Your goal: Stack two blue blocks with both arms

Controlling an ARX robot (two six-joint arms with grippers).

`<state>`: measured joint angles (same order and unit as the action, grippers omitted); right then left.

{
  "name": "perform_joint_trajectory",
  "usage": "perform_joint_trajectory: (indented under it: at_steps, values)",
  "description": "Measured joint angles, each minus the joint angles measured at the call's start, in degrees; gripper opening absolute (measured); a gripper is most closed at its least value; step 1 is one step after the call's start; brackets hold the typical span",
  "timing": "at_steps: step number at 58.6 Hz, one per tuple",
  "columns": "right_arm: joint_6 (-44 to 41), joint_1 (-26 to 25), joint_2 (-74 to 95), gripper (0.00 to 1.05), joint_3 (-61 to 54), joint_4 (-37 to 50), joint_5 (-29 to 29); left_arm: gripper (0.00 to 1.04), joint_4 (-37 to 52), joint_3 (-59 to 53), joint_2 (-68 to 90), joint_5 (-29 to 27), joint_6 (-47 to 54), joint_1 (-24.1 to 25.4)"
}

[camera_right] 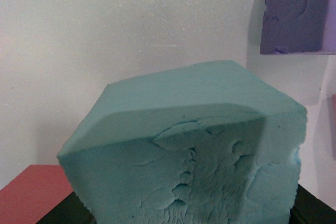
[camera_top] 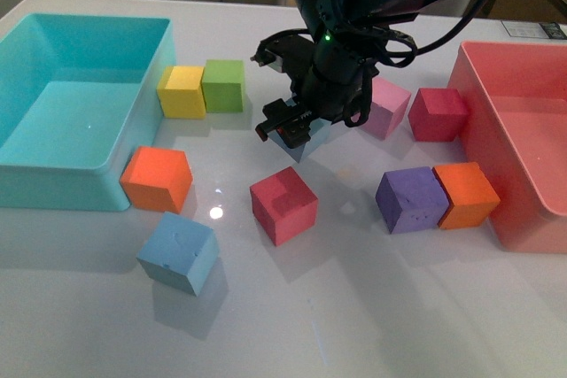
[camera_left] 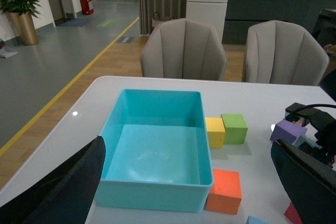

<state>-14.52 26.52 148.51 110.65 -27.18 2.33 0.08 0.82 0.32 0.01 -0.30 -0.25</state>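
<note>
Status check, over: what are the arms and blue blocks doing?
Right gripper shut on first blue block. Left gripper open, empty. Second blue block free on table. Red cube close to the path.

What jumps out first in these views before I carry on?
The black right gripper stands mid-scene in the front view, clamped on one blue block that fills the right wrist view. The other blue block lies alone nearest the camera, in front of the orange cube beside the turquoise bin.
</note>
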Motion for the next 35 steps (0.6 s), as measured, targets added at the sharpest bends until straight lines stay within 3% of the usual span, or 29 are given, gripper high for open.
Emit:
perform_joint_trajectory:
  at_steps: [22,35]
  values:
    - [0.2,-0.2,3.9,0.55,2.0,-1.0,0.5,0.96,0.0,0.0,0.0,0.0,0.0,0.0]
    - [0.2,-0.3,3.9,0.83,2.0,-0.9,0.7,0.96,0.0,0.0,0.0,0.0,0.0,0.0]
